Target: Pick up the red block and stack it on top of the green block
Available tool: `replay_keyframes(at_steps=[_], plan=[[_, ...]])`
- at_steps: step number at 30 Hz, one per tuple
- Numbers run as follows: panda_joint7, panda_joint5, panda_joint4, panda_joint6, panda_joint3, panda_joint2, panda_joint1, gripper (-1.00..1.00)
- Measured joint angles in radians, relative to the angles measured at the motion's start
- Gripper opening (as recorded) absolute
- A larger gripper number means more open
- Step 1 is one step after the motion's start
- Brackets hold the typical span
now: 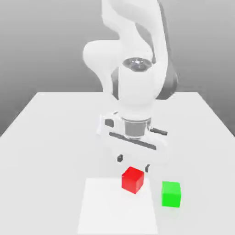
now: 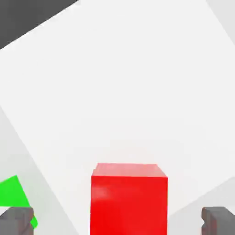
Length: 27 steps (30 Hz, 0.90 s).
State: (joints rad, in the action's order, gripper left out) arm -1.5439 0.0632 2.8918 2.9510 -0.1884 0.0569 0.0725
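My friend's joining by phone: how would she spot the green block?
Find the pale table, then its bright white square. Just off the square's edge, on the exterior view's right, sits the green block. The similar-sized cube beside it is red.

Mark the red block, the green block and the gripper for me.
Red block (image 2: pixel 129 206): hand view, middle of its bright red face.
Green block (image 1: pixel 170 194): exterior view, middle of the block.
Gripper (image 1: pixel 133 164): exterior view, midway between its two open fingertips.
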Motion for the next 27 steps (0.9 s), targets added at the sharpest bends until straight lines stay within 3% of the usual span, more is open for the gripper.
replay_keyframes(at_steps=[3, 4, 11, 18, 24, 27], plan=[[-0.056, 0.073, -0.015, 0.094, 0.103, 0.112, -0.088, 0.0], [-0.064, 0.083, -0.017, 0.111, 0.122, 0.132, -0.104, -1.0], [-0.062, 0.08, -0.017, 0.11, 0.125, 0.128, -0.109, -1.0], [0.05, -0.076, 0.018, -0.087, 0.077, -0.104, -0.106, -1.0], [0.15, -0.085, -0.145, -0.262, 0.008, -0.118, -0.249, -1.0], [0.153, -0.056, -0.191, -0.237, 0.002, -0.045, -0.283, -1.0]])
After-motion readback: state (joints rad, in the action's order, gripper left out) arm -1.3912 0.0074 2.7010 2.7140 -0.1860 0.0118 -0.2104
